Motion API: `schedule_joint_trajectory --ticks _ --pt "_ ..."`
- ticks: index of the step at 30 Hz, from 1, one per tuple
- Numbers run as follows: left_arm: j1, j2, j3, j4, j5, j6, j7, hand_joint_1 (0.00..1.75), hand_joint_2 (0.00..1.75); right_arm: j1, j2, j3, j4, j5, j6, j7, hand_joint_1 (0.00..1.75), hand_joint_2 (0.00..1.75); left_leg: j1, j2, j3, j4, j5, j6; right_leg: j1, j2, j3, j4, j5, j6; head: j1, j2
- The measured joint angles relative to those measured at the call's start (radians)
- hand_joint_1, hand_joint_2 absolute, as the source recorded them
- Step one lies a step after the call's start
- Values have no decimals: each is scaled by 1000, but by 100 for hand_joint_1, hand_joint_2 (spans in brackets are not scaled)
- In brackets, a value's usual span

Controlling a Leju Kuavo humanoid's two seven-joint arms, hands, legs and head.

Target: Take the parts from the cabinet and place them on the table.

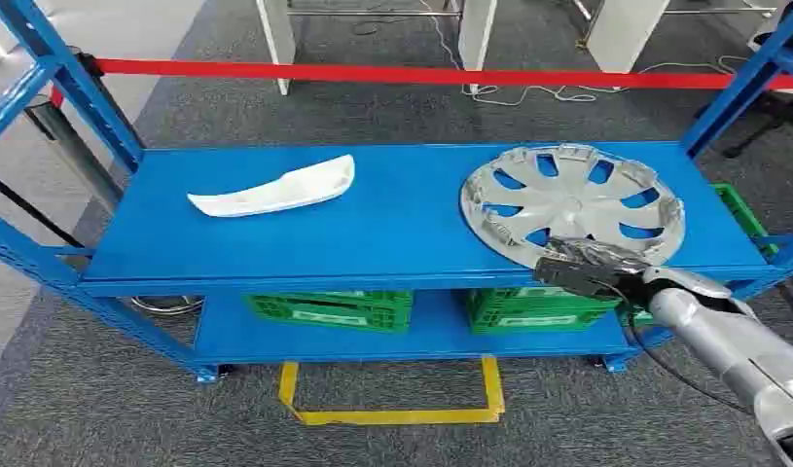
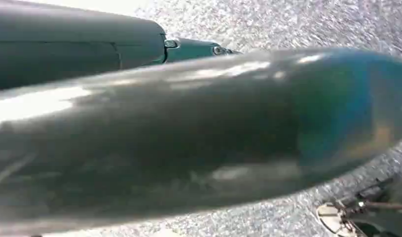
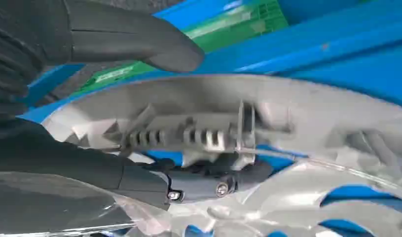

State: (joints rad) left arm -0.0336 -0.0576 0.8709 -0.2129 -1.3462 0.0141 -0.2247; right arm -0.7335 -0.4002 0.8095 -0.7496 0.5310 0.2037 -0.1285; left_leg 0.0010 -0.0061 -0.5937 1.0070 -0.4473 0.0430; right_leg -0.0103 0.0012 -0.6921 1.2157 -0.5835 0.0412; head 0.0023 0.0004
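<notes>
Hubcap: a silver wheel cover point(image 1: 572, 204) lay on the right part of the blue rack's top shelf point(image 1: 402, 229), its near rim reaching the shelf's front edge. It lay hollow side up, with blue shelf showing through its openings.
Right hand: the right hand point(image 1: 587, 265) was at the hubcap's near rim, at the front edge of the shelf. In the right wrist view the thick thumb point(image 3: 139, 42) lay on one side of the rim and dark fingers point(image 3: 208, 180) on the other, through an opening, with a wide gap between them, so the hand was open around the hubcap's point(image 3: 268, 113) edge, not yet gripping it.
Right arm: the silver forearm point(image 1: 733, 350) came in from the lower right corner.
Left hand: the left wrist view was blurred, with speckled floor behind; whether its fingers were open or closed, I could not tell.
White part: a long, curved white trim piece point(image 1: 275, 190) lay on the left part of the same shelf, well apart from the hubcap.
Lower shelf: two green crates point(image 1: 334, 309) point(image 1: 533, 311) sat side by side under the top shelf.
Floor: grey carpet with a yellow tape outline point(image 1: 392, 413) just in front of the rack.
Behind: a red bar point(image 1: 421, 74) ran across beyond the rack, with white furniture legs farther back.
</notes>
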Motion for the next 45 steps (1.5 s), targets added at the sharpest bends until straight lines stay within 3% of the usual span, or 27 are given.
schedule_joint_trajectory --ticks 1,2,4,6,7,8,12,14,16,17,19,21,23,25,27,28,30,31,32,33,34,36,37,38,42,44,45 --pt "0 0 1 0 0 0 0 0 0 0 0 0 3 -2 1 -5 175 175 0 0 -1 0 0 0 0 0 -34 69 -23 2 1 0" --pt "1 0 3 0 0 0 -2 0 0 1 0 1 6 -2 2 -9 175 175 0 0 0 1 0 0 0 0 -50 102 -24 4 0 0" --pt "1 -1 4 0 0 0 -4 0 0 -2 0 1 10 -3 1 -18 175 175 1 0 2 2 -1 0 -2 -1 -12 24 36 6 1 0" --pt "0 -3 4 0 -1 0 -6 0 0 -10 0 -1 10 -4 1 -22 175 175 3 0 4 7 -6 -6 -4 -3 82 -156 118 5 1 0" --pt "-1 -2 4 0 -1 0 -6 0 0 -13 0 0 11 -4 1 -22 175 175 -3 -1 2 10 -9 -12 -2 -3 103 -192 99 4 1 0" --pt "-2 -2 5 0 -1 0 -7 0 0 -17 1 -1 11 -5 0 -23 175 175 -5 -2 -3 18 -9 -16 -1 1 113 -202 101 -5 0 0" --pt "1 1 6 0 -3 1 -7 0 0 -17 1 -1 11 -5 -2 -29 175 175 -2 -2 -2 17 -14 -34 -5 -2 115 -206 108 -27 1 0" --pt "-1 -2 6 0 -3 0 -9 0 0 -18 2 -2 11 -5 -3 -33 175 175 0 0 -40 109 -74 -45 -5 -3 117 -206 107 -36 -8 0" --pt "0 -2 7 0 -3 0 -9 0 0 -16 3 -1 11 -5 -3 -35 175 175 2 0 -117 281 -148 -50 -4 -4 116 -205 106 -38 -7 0" --pt "2 -2 8 0 -3 0 -9 0 0 -16 3 -1 11 -5 -3 -36 175 175 2 0 -137 323 -156 -50 -3 -4 117 -205 106 -38 -7 0" --pt "3 -2 11 0 -3 0 -9 0 0 -16 5 -1 11 -5 -3 -37 175 175 2 0 -115 272 -104 -46 -3 -4 119 -205 105 -38 -7 0" --pt "3 -2 12 0 -3 0 -9 0 0 -16 5 -1 11 -5 -3 -40 175 175 2 0 -31 93 -11 -37 -3 -3 124 -205 103 -35 -7 0" --pt "1 -1 13 0 -3 0 -9 0 0 -17 5 -1 11 -5 -3 -40 175 175 -2 -1 4 12 -12 -32 4 -1 117 -201 100 -28 -6 0" --pt "3 -1 13 0 -3 -1 -9 0 0 -16 5 -2 11 -5 -3 -42 175 175 -5 0 -2 16 -12 -28 1 -1 115 -206 105 -18 -6 0" --pt "3 -1 13 0 -3 -3 -17 0 0 -12 4 -2 11 -5 -3 -46 175 175 1 2 3 2 -1 -10 -2 0 110 -206 100 -5 -6 0" --pt "2 -1 14 0 0 -7 -29 0 0 -10 4 -2 11 -6 -3 -48 175 175 1 3 3 0 1 -6 -2 -1 98 -185 82 -3 -2 0" --pt "-1 -1 19 0 12 -17 -50 0 0 -7 2 -2 11 -7 -3 -53 175 175 0 3 -1 0 2 1 -2 0 37 -52 12 0 3 0" --pt "1 0 23 0 13 -21 -56 0 175 -5 0 -2 11 -8 -4 -55 175 175 -2 3 -2 0 2 2 -2 0 -2 28 -19 2 2 0" --pt "2 2 27 0 18 -24 -62 0 175 -3 0 -2 11 -10 -5 -57 175 175 -3 3 -2 1 1 3 -2 0 -29 79 -30 4 3 0" --pt "2 2 30 0 20 -24 -63 0 175 0 0 -2 11 -10 -5 -59 175 175 -3 3 -1 2 0 3 -3 -1 -32 80 -15 5 2 0" --pt "2 2 31 0 21 -25 -63 0 175 0 0 -2 11 -10 -6 -60 175 175 -3 3 -1 3 -1 3 -3 -1 -17 43 17 6 3 0" --pt "1 2 35 0 21 -25 -65 0 175 0 -1 -3 11 -10 -6 -61 175 175 -1 3 1 10 -5 -1 -4 -3 62 -117 105 5 3 0" --pt "1 2 36 0 21 -25 -68 0 175 0 -1 -4 10 -10 -6 -63 175 175 -1 3 1 13 -9 -7 -5 -3 94 -182 107 4 2 0" --pt "-1 2 37 0 21 -26 -73 0 175 -2 -1 -4 7 -11 -7 -64 175 175 -8 1 -6 20 -11 -11 -1 -3 114 -201 98 1 5 0" --pt "-1 5 44 0 33 -22 -86 0 175 -2 -1 -11 -2 -13 -9 -68 175 175 -6 1 -6 19 -8 -29 -3 0 110 -202 105 -23 3 0" --pt "-1 3 48 0 36 -18 -94 0 175 -2 -1 -13 -9 -14 -10 -69 175 175 -3 3 -28 73 -52 -41 -5 -2 113 -203 107 -33 -4 0" --pt "-1 3 49 0 37 -13 -95 0 175 -1 -1 -13 -11 -14 -10 -69 175 175 1 3 -59 147 -93 -46 -5 -3 113 -203 107 -37 -2 0"
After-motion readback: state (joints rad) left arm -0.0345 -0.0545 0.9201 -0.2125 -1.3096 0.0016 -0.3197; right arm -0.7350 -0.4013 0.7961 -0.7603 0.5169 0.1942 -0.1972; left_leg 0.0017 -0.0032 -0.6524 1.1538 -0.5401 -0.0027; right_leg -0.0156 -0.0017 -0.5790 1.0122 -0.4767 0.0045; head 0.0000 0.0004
